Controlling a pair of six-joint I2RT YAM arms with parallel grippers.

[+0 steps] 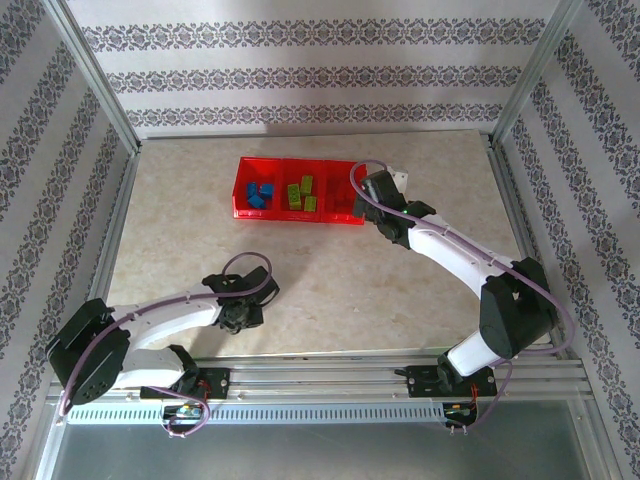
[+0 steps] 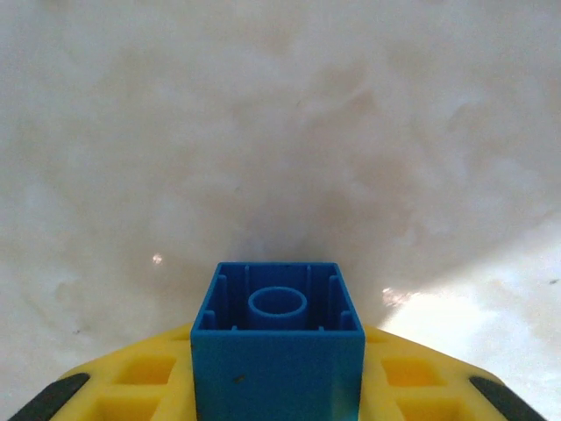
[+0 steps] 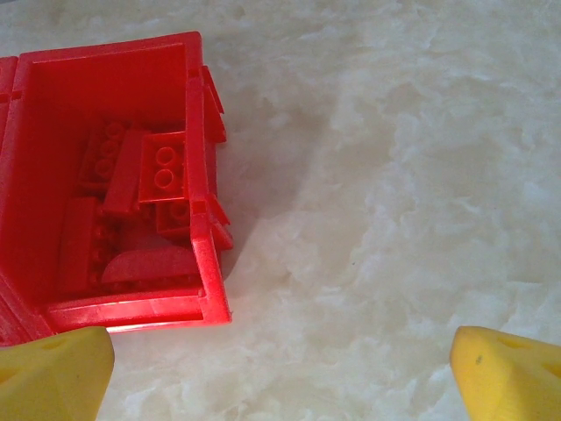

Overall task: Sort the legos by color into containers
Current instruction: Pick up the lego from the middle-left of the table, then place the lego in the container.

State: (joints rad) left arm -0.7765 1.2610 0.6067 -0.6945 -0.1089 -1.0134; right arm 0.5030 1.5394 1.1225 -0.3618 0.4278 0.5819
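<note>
A blue lego (image 2: pixel 277 351), a short block with its hollow underside facing the camera, sits between the yellow fingers of my left gripper (image 2: pixel 277 390), which is shut on it just above the bare table. From above, that left gripper (image 1: pixel 243 310) is at the near left of the table, well short of the containers. The red three-compartment tray (image 1: pixel 290 216) holds blue legos (image 1: pixel 261 195) on the left and green legos (image 1: pixel 301 195) in the middle. Red legos (image 3: pixel 162 171) fill its right compartment (image 3: pixel 209 254). My right gripper (image 3: pixel 280 386) hangs open and empty beside the tray's right end (image 1: pixel 385 198).
The marble tabletop (image 1: pixel 330 270) lies between the arms and the tray. Metal frame posts (image 1: pixel 95 80) and patterned walls close in the sides and back. A rail (image 1: pixel 330 385) with both arm bases runs along the near edge.
</note>
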